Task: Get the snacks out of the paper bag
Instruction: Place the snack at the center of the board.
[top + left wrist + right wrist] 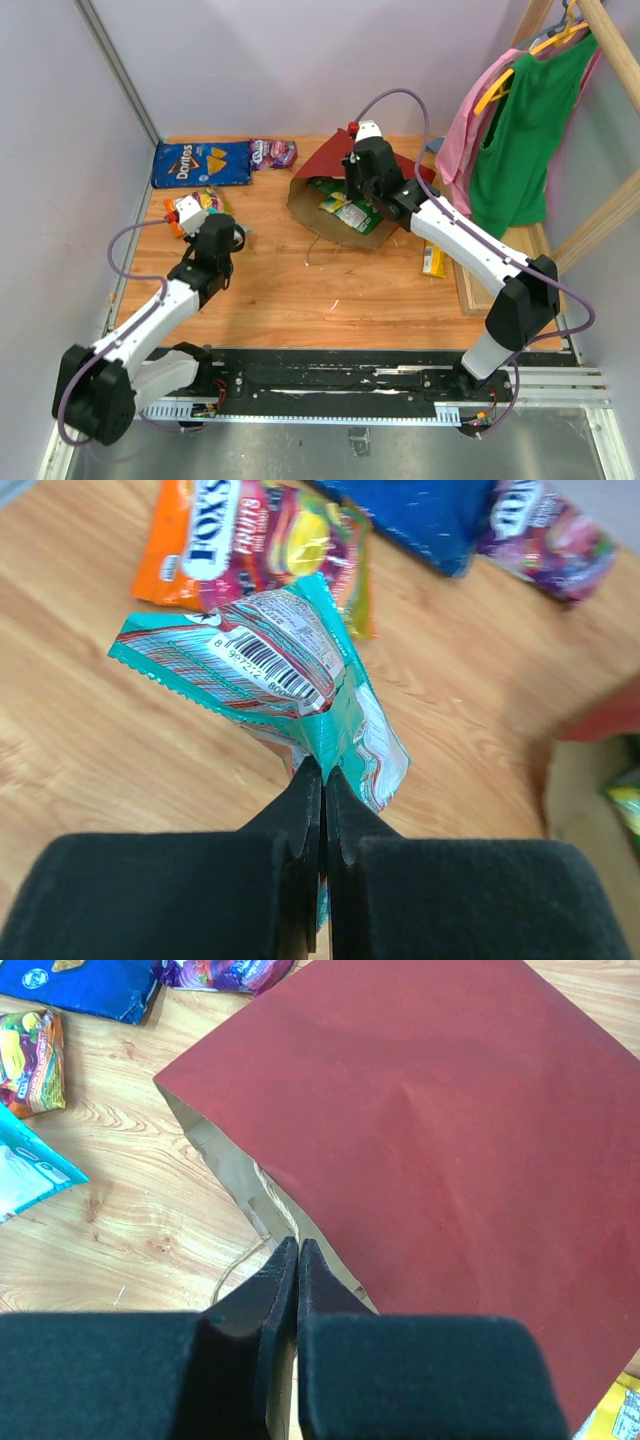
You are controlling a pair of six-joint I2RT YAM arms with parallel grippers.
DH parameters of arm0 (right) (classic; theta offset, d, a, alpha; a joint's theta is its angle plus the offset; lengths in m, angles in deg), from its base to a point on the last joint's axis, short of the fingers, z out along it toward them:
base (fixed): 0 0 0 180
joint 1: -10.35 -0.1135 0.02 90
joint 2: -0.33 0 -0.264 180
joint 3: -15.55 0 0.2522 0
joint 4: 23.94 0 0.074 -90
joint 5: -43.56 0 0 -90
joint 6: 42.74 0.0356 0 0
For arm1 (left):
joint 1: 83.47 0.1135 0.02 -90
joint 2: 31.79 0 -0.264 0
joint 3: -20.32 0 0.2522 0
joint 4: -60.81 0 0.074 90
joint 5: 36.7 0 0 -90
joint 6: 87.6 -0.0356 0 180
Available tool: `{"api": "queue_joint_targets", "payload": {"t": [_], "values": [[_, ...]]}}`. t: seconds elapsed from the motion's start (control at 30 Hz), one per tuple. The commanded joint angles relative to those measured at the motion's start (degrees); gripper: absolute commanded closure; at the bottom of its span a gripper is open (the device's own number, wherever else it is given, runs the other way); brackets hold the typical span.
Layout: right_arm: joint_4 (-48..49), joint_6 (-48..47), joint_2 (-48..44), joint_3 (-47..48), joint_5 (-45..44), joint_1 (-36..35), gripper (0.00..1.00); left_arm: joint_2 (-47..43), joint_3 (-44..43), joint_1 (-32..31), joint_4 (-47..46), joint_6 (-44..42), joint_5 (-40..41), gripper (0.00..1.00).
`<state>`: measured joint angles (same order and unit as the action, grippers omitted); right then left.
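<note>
Pinching: left claw (322, 772), teal packet (262, 660); right claw (297, 1252), paper bag (430, 1130)

"Doritos" stands in white on the blue bag (200, 163), far left on the bench (300, 290). The orange-and-pink packet (250, 550) near it reads "FOX'S" and "FRUITS". The purple bag (545, 530), right of the blue bag, shows part of a "FOX'S" logo. The teal packet (270, 660) bears a barcode whose digits are partly legible.

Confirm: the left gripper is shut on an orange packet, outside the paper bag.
Wrong colour. The left gripper is shut on a teal packet, outside the paper bag; the left wrist view shows it.
</note>
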<state>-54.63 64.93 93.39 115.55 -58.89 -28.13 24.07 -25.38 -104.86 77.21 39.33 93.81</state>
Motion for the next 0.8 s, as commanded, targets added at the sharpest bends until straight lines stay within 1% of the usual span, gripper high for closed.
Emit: {"api": "queue_joint_targets", "payload": {"t": [0.0,0.07,0.1,0.13,0.17,0.2,0.23,0.3,0.37,0.43,0.57,0.63,0.77], "values": [[0.7,-0.4,-2.3,-1.8,-0.9,-1.4,0.99,7.0,-8.8,0.4,11.7,8.0,13.8,1.00],[1.0,-0.5,-2.5,-2.3,-0.9,-1.4,0.99,8.8,-10.4,0.3,12.6,6.6,12.1,0.99],[1.1,-0.5,-2.4,-2.5,-0.8,-1.4,0.99,8.8,-9.9,0.4,9.8,3.3,8.9,0.99],[1.2,-0.5,-2.4,-2.6,-0.6,-1.4,0.99,8.1,-8.7,0.3,4.2,-0.1,4.8,0.99],[1.2,-0.5,-2.3,-2.7,-0.5,-1.4,0.99,7.0,-6.9,0.4,1.4,-3.3,0.4,0.99],[1.2,-0.5,-2.1,-2.7,-0.3,-1.4,0.99,5.8,-5.0,0.4,-4.5,-5.5,-4.0,0.99],[1.2,-0.7,-2.1,-2.7,-0.3,-1.4,0.99,4.5,-3.2,0.4,-8.4,-6.9,-8.0,0.99],[1.2,-1.0,-2.2,-2.9,-0.3,-1.4,0.99,3.4,-1.2,0.5,-12.9,-7.7,-14.0,1.00],[1.1,-1.3,-2.5,-3.1,-0.8,-1.4,0.99,4.5,-1.8,0.4,-14.0,-8.9,-18.1,0.99],[1.2,-1.6,-2.7,-3.7,-1.0,-1.3,0.99,7.4,-4.0,0.4,-13.2,-10.7,-19.1,0.99],[1.3,-1.6,-3.2,-4.0,-0.5,-1.3,0.99,15.9,-10.1,0.8,-9.9,-14.3,-17.6,0.99],[1.3,-1.9,-3.4,-4.1,-0.5,-1.3,0.99,20.1,-12.9,1.1,-8.4,-16.0,-19.5,1.00],[1.2,-2.6,-4.0,-4.6,-1.0,-1.3,0.99,25.5,-14.8,1.8,-9.1,-17.4,-20.1,1.00]]}}
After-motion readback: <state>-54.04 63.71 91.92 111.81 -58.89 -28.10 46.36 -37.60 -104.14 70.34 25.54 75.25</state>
